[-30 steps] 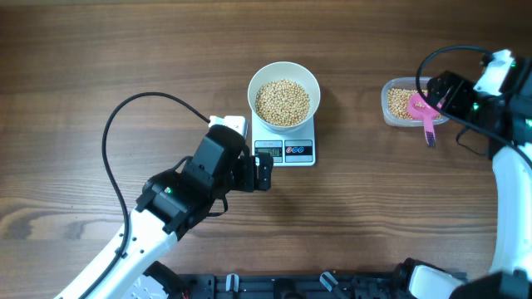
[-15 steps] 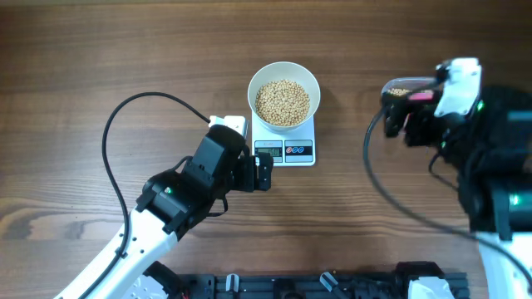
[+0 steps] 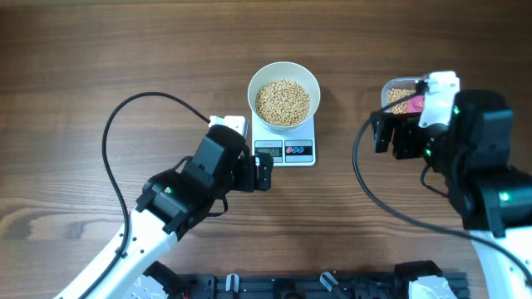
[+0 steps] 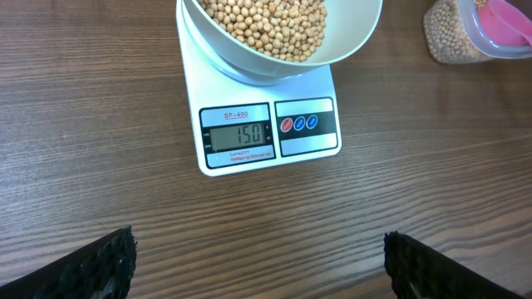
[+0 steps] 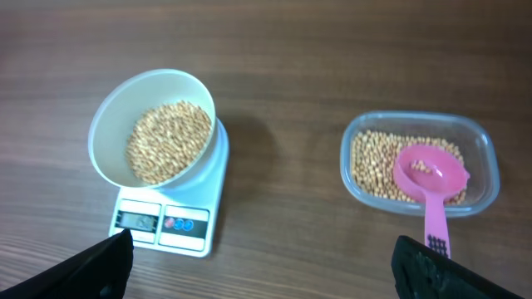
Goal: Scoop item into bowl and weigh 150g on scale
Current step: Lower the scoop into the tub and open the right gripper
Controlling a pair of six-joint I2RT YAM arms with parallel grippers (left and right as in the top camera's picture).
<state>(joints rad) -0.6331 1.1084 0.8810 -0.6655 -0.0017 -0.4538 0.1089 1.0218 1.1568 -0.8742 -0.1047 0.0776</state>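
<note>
White bowl (image 3: 254,83) of beans (image 3: 282,101) on scale (image 3: 283,151) reading 150; left end effector (image 4: 258,253) and right end effector (image 5: 262,253) both apart

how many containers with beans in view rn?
2. The white bowl sits on the scale at table centre; the clear tub stands apart to its right, with the pink scoop resting in it. None seems hidden.

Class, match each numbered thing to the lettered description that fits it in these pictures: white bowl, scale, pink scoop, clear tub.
Things:
1. white bowl
2. scale
3. pink scoop
4. clear tub

Descriptions:
A. its display shows 150
B. stands on the table, apart from the scale
C. sits on top of the scale
D. lies inside the tub

Pairs: 1-C, 2-A, 3-D, 4-B
</note>
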